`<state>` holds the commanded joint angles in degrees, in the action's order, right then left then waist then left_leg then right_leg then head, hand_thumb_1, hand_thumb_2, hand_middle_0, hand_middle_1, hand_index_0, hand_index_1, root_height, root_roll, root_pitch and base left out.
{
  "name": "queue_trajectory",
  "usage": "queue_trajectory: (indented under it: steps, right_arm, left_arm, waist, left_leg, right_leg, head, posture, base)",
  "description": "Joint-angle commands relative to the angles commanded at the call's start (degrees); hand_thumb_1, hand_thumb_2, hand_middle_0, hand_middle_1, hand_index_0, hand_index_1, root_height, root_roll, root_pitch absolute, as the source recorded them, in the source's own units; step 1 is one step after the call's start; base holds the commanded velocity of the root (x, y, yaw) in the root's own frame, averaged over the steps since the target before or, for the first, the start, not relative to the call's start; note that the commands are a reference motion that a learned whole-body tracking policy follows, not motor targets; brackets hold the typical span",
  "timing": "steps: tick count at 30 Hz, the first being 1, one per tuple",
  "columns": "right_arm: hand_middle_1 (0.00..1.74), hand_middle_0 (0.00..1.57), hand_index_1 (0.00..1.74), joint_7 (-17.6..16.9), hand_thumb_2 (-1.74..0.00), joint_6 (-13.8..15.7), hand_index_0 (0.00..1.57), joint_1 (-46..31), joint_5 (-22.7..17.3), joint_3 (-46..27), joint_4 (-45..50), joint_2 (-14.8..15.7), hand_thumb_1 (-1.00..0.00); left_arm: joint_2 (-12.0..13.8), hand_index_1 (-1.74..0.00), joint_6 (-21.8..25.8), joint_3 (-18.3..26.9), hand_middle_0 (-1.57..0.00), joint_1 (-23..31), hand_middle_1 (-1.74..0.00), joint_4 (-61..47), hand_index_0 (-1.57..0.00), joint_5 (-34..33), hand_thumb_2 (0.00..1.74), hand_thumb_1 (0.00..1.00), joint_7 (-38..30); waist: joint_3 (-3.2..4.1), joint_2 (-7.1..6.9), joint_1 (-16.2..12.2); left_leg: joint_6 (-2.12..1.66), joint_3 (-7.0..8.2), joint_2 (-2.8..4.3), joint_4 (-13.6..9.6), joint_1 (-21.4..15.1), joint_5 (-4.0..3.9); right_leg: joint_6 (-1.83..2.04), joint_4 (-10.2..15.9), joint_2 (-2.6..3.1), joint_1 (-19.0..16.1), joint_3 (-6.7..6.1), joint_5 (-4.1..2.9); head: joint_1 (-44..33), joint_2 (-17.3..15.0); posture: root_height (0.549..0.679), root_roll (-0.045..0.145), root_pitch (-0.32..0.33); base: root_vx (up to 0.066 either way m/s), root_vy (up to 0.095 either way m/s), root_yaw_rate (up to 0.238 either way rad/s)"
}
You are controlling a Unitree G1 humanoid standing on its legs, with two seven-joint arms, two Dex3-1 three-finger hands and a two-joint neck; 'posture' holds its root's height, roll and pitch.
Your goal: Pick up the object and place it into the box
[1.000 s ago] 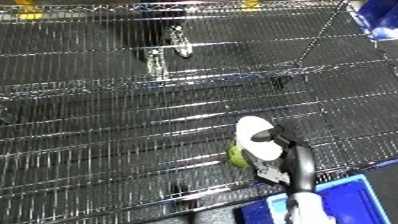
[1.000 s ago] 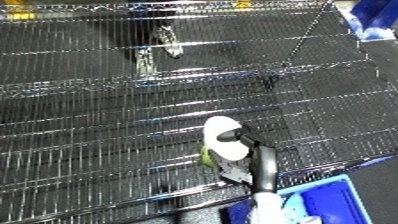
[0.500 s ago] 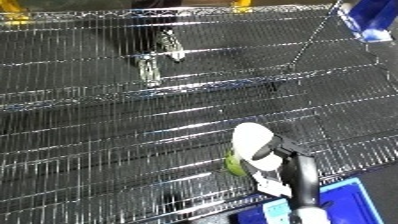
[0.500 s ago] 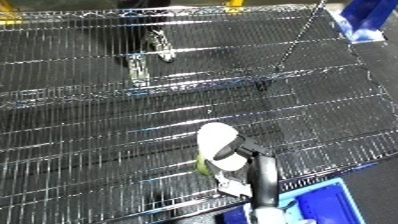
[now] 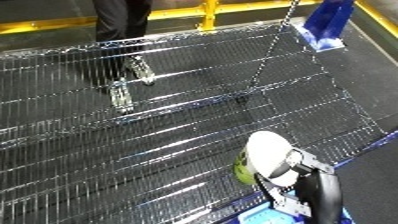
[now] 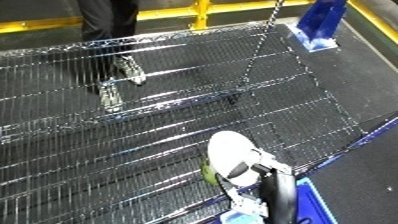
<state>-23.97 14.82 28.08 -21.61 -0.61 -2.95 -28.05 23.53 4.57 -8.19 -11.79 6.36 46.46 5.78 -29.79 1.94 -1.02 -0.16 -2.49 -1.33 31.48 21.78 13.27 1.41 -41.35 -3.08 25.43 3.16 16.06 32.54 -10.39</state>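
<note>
My right hand comes in from the lower right and is shut on the object, a rounded white thing with a yellow-green underside. It holds the object just above the wire mesh shelf, close to the shelf's near right corner. A bit of the blue bin shows right below the hand at the bottom edge. My left hand is nowhere in either view.
The mesh shelf fills most of the view and ends in an edge at the right, with dark floor beyond. A blue post stands at the far right corner. A yellow rail runs along the back.
The camera has tilted and shifted. The right hand still holds the object and now sits a little lower, nearer the shelf's front edge and the bin.
</note>
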Motion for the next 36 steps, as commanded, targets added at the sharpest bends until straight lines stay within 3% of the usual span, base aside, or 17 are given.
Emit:
queue_trajectory:
  steps: [9,14,19,26,36]
  right_arm:
    - [1.3,1.18,1.3,-2.9,-1.3,0.17,1.18,-4.43,0.98,-3.13,2.03,-0.19,-0.75]
    - [1.3,1.18,1.3,-2.78,-1.3,0.26,1.18,-8.29,-1.26,-5.6,2.02,-1.01,-0.75]
    - [1.3,1.18,1.3,-1.35,-1.3,0.54,1.18,-12.18,-3.93,-7.85,1.2,-1.99,-0.75]
    - [1.3,1.18,1.3,0.61,-1.3,1.58,1.18,-16.21,-7.3,-9.52,-1.11,-2.78,-0.75]
    - [1.3,1.18,1.3,3.21,-1.3,2.52,1.18,-19.49,-15.21,-10.28,-8.6,-2.53,-0.75]
  left_arm:
    - [-1.03,-1.74,0.64,-0.28,-1.57,-0.23,-1.74,0.83,-1.57,-0.15,1.74,1.0,0.29]
    - [-2.4,-1.74,2.33,-0.82,-1.57,0.44,-1.74,2.1,-1.57,0.61,1.74,1.0,0.02]
    - [-3.83,-1.74,4.48,-1.91,-1.57,0.64,-1.74,3.66,-1.57,1.49,1.74,1.0,-0.26]
    - [-5.47,-1.74,7.56,-3.56,-1.57,0.39,-1.74,5.73,-1.57,2.76,1.74,1.0,-1.04]
    - [-6.66,-1.74,9.69,-4.63,-1.57,-0.13,-1.74,7.39,-1.57,3.95,1.74,1.0,-1.77]
  waist:
    - [0.38,0.19,-2.85]
    - [1.03,1.54,-5.45]
    - [1.59,2.92,-8.02]
    - [1.81,4.33,-10.9]
    - [1.75,5.75,-12.81]
  left_leg:
    - [-0.34,1.78,0.65,-1.45,-2.99,0.32]
    - [-0.61,3.04,0.86,-3.3,-4.64,-0.23]
    - [-0.88,4.48,0.78,-4.3,-6.02,-0.21]
    - [-1.08,6.35,0.69,-5.24,-7.52,0.05]
    - [-1.07,7.29,0.39,-5.58,-8.04,0.41]
  right_leg:
    - [0.33,2.89,-0.29,-2.5,-1.1,-0.92]
    - [0.28,3.08,-0.06,-2.85,-2.1,-0.57]
    - [0.31,3.52,-0.07,-3.01,-2.96,-0.49]
    - [0.52,4.72,-0.03,-3.06,-3.88,-0.99]
    - [0.8,6.32,0.09,-2.72,-4.79,-1.84]
  head:
    - [7.64,1.49]
    - [13.08,1.9]
    - [17.47,0.64]
    - [20.65,-1.41]
    - [24.09,-6.35]
  posture:
    - [0.654,0.056,0.054]
    - [0.654,0.06,0.056]
    - [0.655,0.067,0.058]
    - [0.657,0.074,0.06]
    - [0.659,0.082,0.065]
  base:
    - [-0.04,0.044,-0.164]
    - [-0.019,0.135,-0.203]
    - [-0.005,0.138,-0.172]
    - [-0.009,0.11,-0.19]
    - [-0.011,0.049,-0.097]
